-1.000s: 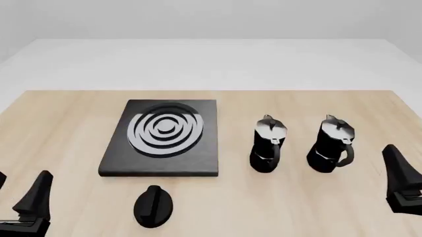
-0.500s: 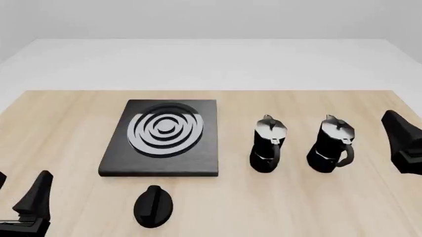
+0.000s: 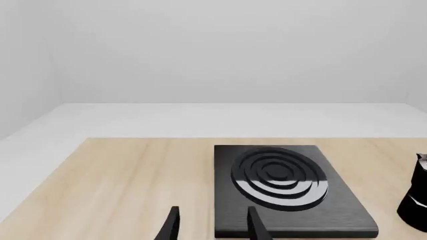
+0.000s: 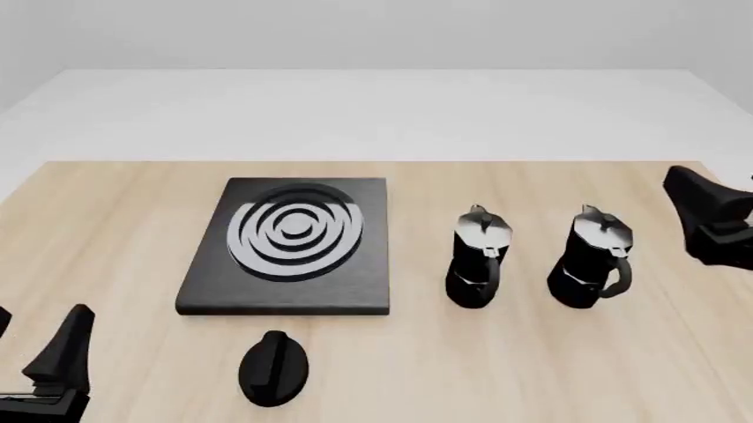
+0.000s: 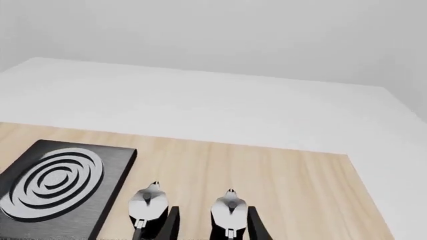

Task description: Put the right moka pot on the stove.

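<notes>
lining up on the right moka pot

sitting right of centre in the front view, the right moka pot (image 4: 591, 257) stands upright on the table (image 4: 106, 229), its handle toward the lower right of the frame. its near-twin, the left moka pot (image 4: 478, 258) with the bright face, stands close on its left, with a clear gap between them. the stove (image 4: 289, 247) lies left of centre, well apart from both pots, and a round black knob (image 4: 274, 367) sits just below it in the frame.

the right gripper (image 4: 711, 215) hangs at the right edge of the front view, above and beside the pots, touching nothing. in the right wrist view its fingers (image 5: 170, 224) stand moderately apart with nothing between them, and the right pot's lid shows in the gap. the left gripper (image 4: 48, 370) rests at the lower left corner, empty, its fingers likewise parted.

judging from this, the step in hand is the approach. to do it well, the right gripper should probably descend centred on the right pot, grip across the waist or the upper body, and stay off the twin. a firm, level hold matters, since a tall narrow pot could tip if nudged at the lid.
</notes>
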You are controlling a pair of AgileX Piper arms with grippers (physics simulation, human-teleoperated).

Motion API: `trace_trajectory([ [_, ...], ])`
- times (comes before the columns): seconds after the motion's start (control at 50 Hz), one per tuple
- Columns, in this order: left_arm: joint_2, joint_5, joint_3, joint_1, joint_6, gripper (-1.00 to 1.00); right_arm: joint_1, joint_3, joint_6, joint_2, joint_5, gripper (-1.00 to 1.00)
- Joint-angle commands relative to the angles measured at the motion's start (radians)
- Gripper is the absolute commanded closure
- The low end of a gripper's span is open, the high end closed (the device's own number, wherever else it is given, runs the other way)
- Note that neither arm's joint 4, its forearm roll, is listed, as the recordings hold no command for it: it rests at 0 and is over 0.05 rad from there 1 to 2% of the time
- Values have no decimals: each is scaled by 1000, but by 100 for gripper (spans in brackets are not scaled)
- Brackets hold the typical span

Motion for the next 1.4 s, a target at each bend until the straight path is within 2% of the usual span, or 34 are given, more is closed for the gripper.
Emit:
trace_trajectory([
  [0.02,0,0,0,0,0,-100,-3,6,-7,44,-15,-100],
  [0.64,0,0,0,0,0,-100,-51,119,37,77,-142,-100],
  [1.4,0,0,0,0,0,-100,-101,289,86,193,-371,-100],
])
